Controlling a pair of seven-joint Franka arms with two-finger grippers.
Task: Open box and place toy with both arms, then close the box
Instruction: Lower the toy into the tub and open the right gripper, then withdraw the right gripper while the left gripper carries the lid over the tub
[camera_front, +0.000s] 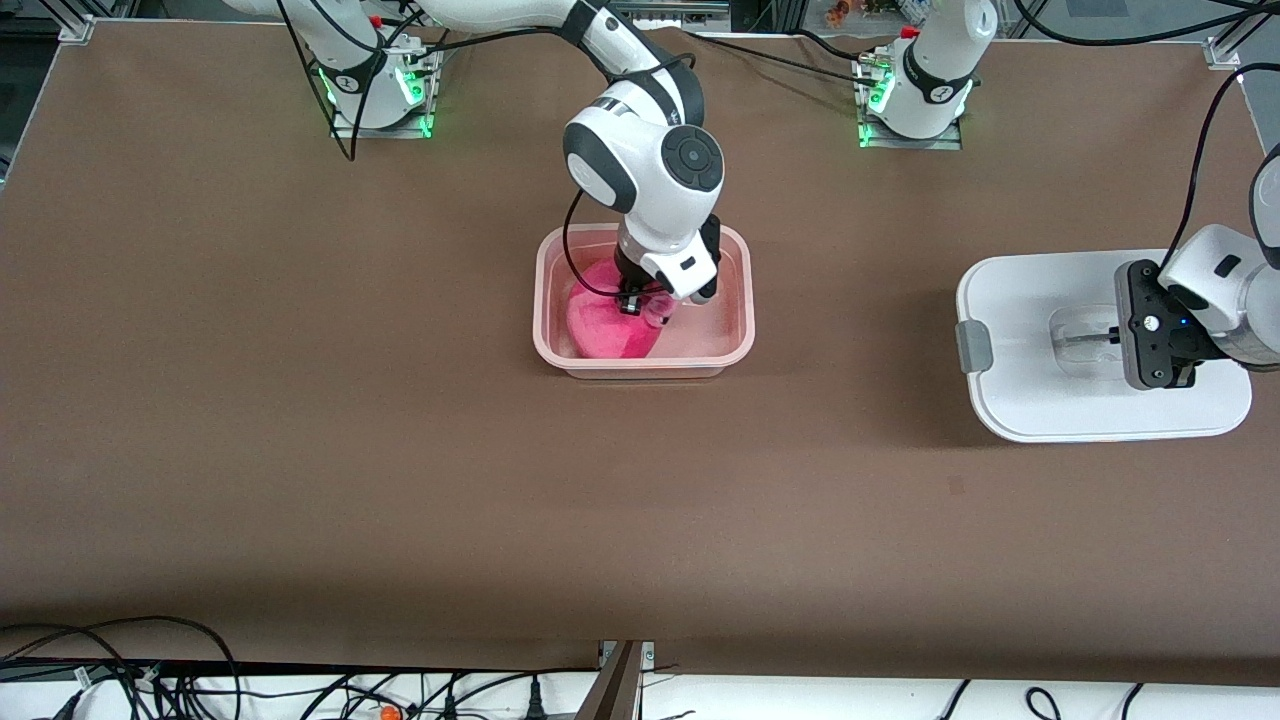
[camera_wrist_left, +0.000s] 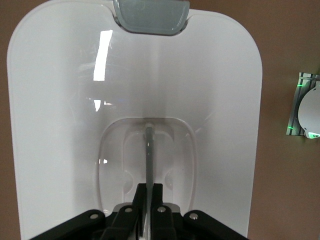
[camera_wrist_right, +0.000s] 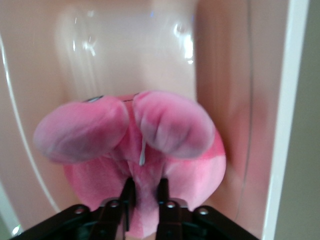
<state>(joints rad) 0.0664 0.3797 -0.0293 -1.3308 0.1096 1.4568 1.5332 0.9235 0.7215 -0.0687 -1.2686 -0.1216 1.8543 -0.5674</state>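
The pinkish tub of the box (camera_front: 741, 300) stands open at the table's middle. The pink plush toy (camera_front: 605, 320) lies inside it, at the right arm's end of the tub. My right gripper (camera_front: 640, 303) reaches down into the tub and is shut on a fold of the toy (camera_wrist_right: 145, 155), its fingers (camera_wrist_right: 129, 192) pinching the plush. The white lid (camera_front: 1050, 400) is held up above the table toward the left arm's end, one grey clip (camera_front: 972, 346) showing. My left gripper (camera_front: 1118, 338) is shut on the lid's thin centre handle (camera_wrist_left: 148, 155) in the clear recess.
Both arm bases (camera_front: 375, 90) (camera_front: 915, 100) stand along the table edge farthest from the front camera. Cables (camera_front: 150, 670) lie below the table edge nearest that camera. Bare brown tabletop (camera_front: 850, 330) lies between tub and lid.
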